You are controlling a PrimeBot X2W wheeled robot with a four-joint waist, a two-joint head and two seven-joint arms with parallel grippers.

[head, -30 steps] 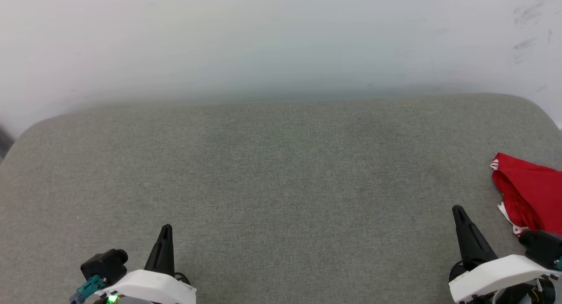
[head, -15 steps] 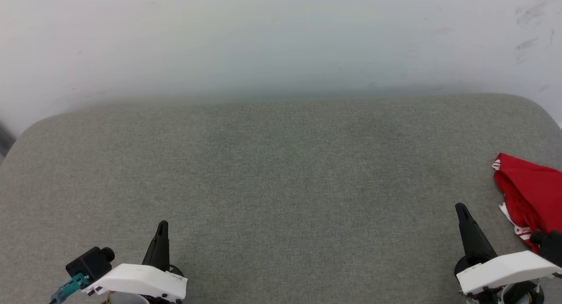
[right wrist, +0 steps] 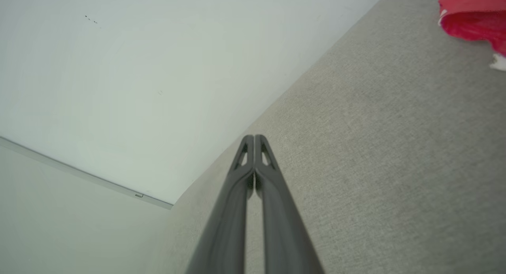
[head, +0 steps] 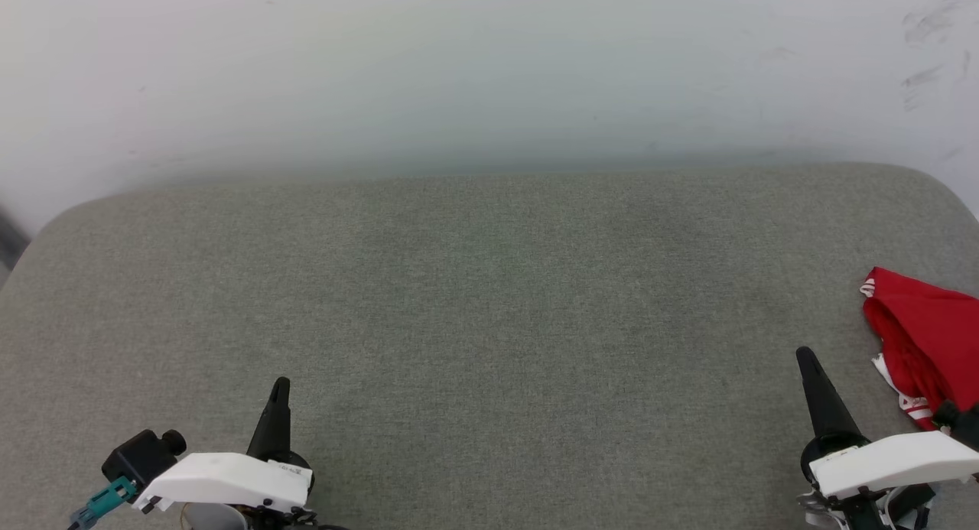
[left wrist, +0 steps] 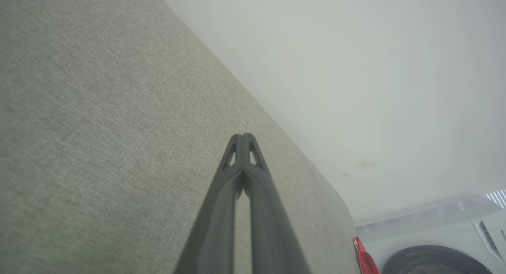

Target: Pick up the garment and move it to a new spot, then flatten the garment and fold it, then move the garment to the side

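The one garment (head: 929,331), a red shirt bunched into a heap with a bit of red-and-white striped trim at its near edge, lies at the far right of the grey fabric surface (head: 489,300) and runs out past the right edge of my head view; I can read no lettering on it from here. My right gripper (head: 803,354) is the nearer of my two, just left of the heap and apart from it. Its two dark fingers are pressed together to a single point and grip nothing. The right wrist view shows the tips meeting, with the garment off in the upper right corner, well clear of them. The dark wrist camera (head: 962,421) on that arm overlaps the heap's near edge in the head view, and I cannot tell whether it touches the cloth. My left gripper (head: 280,383) is well apart from the garment, at the lower left of the head view, likewise closed tight on nothing, its two fingers lying flush in the left wrist view over the grey surface. In that same view a sliver of red shows at the far end of the surface, and beyond it stands one white appliance (left wrist: 454,234) with a round dark door. Behind the surface runs one pale wall (head: 489,71), with a few dark scuff marks (head: 925,25) near its upper right
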